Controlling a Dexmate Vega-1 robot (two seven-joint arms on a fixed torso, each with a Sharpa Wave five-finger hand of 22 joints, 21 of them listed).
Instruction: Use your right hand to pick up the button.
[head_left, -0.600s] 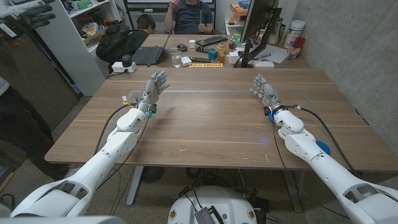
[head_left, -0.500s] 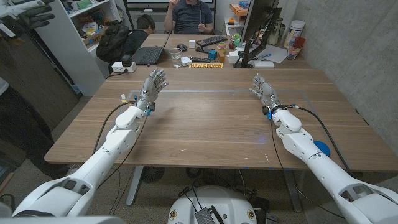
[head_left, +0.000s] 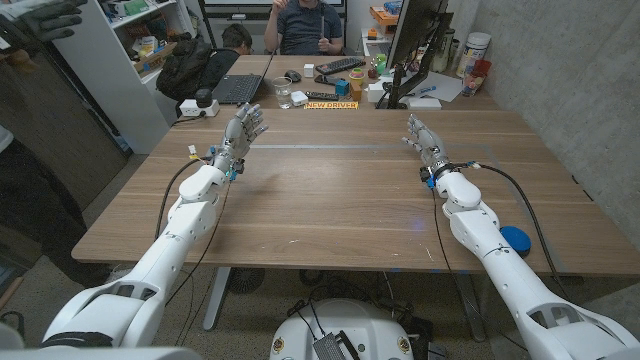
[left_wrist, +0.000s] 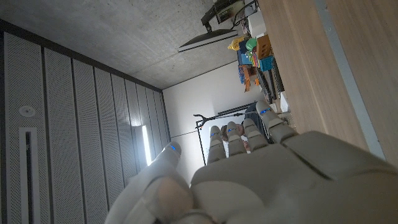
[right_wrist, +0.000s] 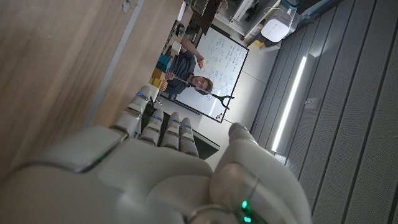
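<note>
A blue round disc (head_left: 516, 240), which I take for the button, lies on the wooden table (head_left: 330, 200) near its front right edge, partly hidden by my right forearm. My right hand (head_left: 419, 137) is raised over the far right part of the table, well beyond the disc, fingers apart and holding nothing. My left hand (head_left: 243, 129) is raised over the far left part, fingers spread and empty. The right wrist view has my right hand (right_wrist: 155, 168) above the tabletop (right_wrist: 62, 56). In the left wrist view my left hand (left_wrist: 267, 174) is beside the table (left_wrist: 348, 62).
Along the table's far edge stand a laptop (head_left: 238, 88), a monitor (head_left: 415, 40), a keyboard and small clutter. Two people (head_left: 300, 25) sit behind it. A shelf (head_left: 140, 40) stands at the far left. A pale strip (head_left: 350, 147) crosses the tabletop.
Both arms have swung slightly inward. The left hand has stayed almost in place. The right forearm has uncovered more of the blue disc.
</note>
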